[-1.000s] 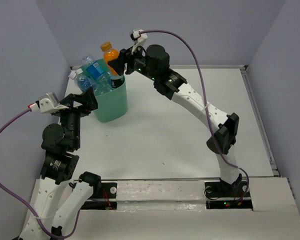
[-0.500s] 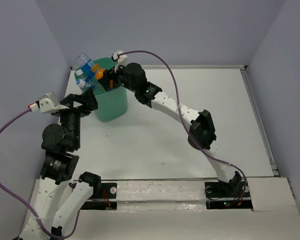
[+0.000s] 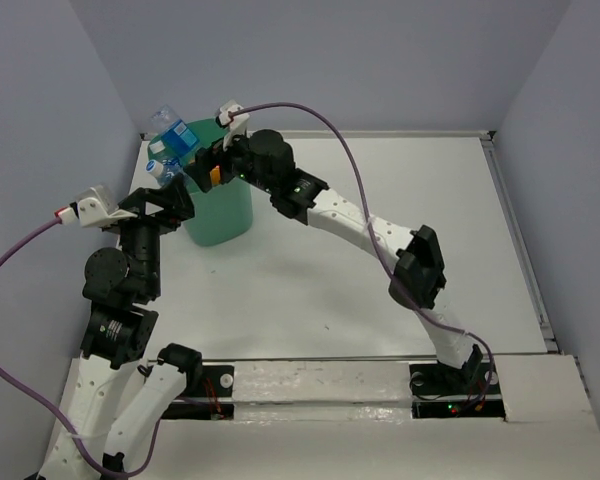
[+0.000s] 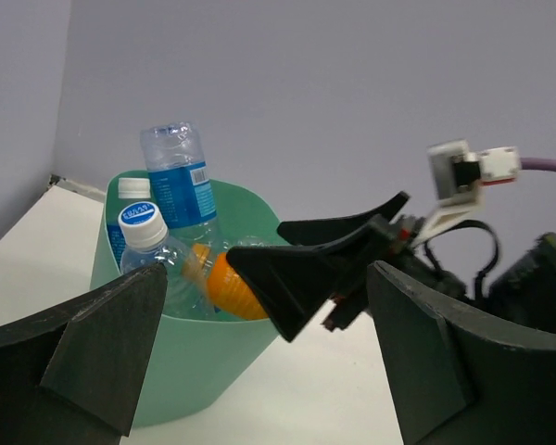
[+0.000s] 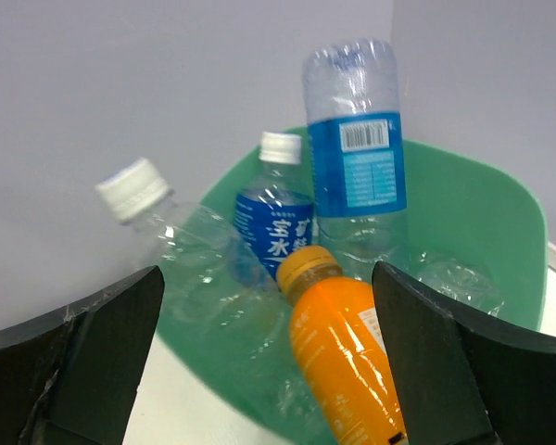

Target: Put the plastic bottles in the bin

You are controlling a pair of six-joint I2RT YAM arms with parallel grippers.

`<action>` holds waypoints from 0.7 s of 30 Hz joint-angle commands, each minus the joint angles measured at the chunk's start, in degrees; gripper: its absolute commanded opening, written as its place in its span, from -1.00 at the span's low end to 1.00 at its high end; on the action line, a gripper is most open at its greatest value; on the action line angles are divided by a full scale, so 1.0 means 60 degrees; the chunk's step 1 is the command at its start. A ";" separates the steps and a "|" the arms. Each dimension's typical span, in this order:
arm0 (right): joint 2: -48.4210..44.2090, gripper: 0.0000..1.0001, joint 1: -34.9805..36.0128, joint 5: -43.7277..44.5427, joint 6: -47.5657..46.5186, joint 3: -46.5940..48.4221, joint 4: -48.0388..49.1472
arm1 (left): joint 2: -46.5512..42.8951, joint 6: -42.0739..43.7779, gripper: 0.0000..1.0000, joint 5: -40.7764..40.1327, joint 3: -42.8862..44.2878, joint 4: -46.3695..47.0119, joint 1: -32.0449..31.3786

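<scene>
Your left gripper (image 3: 178, 201): jaws spread wide, holding nothing. The tall mint-green plastic bin (image 3: 223, 215) stands just ahead of its fingertips. In the bin, left to right from your right wrist: clear plastic bottle with white cap (image 5: 181, 246) tilted towards the rim, blue-labelled bottle with white cap (image 5: 276, 222) upright, clear bottle with blue label (image 5: 357, 139) bottom-up. Your right gripper (image 5: 266, 271): jaws wide apart at the bin's rim, gripping nothing. The small orange plastic bottle (image 5: 347, 362) lies in the bin between its fingers, touching neither, cap pointing away from the hand.
</scene>
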 commanded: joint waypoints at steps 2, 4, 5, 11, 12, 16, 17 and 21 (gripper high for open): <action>-0.2260 0.99 0.0082 0.0090 0.0117 -0.1261 0.1316 | -0.0190 0.0154 0.98 -0.0456 -0.0069 0.0428 0.0033; -0.2906 0.99 0.0082 0.0382 0.0000 -0.2083 0.1506 | -0.0263 0.0198 0.98 -0.0500 -0.0098 0.0471 0.0033; -0.3258 0.99 0.0082 0.0514 -0.0059 -0.2551 0.1565 | -0.0263 0.0227 0.98 -0.0501 -0.0128 0.0471 0.0033; -0.7093 0.99 0.0082 0.2593 0.0042 -0.7924 0.2282 | -0.0161 0.0257 0.98 0.0318 -0.0216 0.0690 -0.0040; -0.7694 0.99 0.0082 0.2827 0.0217 -0.8729 0.2429 | -0.0161 0.0271 0.98 0.0508 -0.0245 0.0735 -0.0055; -1.1247 0.99 0.0082 0.3414 0.1302 -1.2681 0.2855 | -0.0131 0.0242 0.98 0.1605 -0.0391 0.0838 -0.0055; -1.1839 0.99 0.0082 0.3604 0.1462 -1.3229 0.2840 | -0.0146 0.0213 0.98 0.1783 -0.0435 0.0838 -0.0070; -1.4725 0.99 0.0082 0.5139 0.1946 -1.5443 0.2068 | -0.0336 -0.0269 0.98 0.3100 -0.0844 0.0838 -0.0055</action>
